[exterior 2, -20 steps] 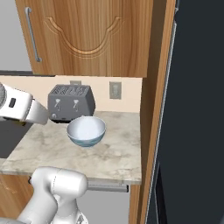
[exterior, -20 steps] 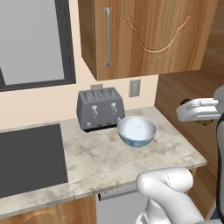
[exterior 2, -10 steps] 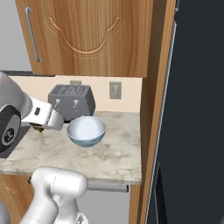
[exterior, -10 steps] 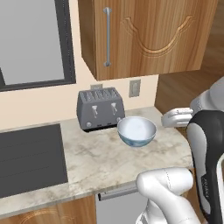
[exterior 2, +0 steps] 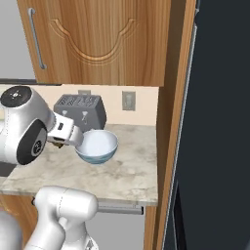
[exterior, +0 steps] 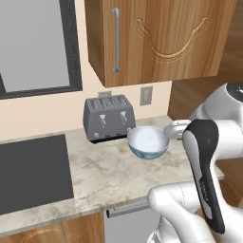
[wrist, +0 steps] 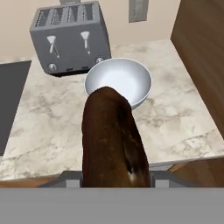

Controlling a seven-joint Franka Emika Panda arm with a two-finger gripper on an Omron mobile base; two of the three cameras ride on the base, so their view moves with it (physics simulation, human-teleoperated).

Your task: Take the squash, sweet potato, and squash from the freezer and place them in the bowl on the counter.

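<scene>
While the gripper [wrist: 114,177], clamped on a brown sweet potato [wrist: 113,140], hangs near the empty bowl [wrist: 118,83] on the counter [wrist: 52,127], an early release risks dropping it short of the rim.

The marbled counter [exterior: 99,173] carried a grey toaster [exterior: 108,117] against the wall, a bowl [exterior: 147,142] just beside it, and a dark inset cooktop [exterior: 33,173]

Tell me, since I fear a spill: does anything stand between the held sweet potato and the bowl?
Nothing visible does. The pincer is shut on the sweet potato, which points at the bowl; bare counter lies between. The toaster stands behind the bowl.
</scene>
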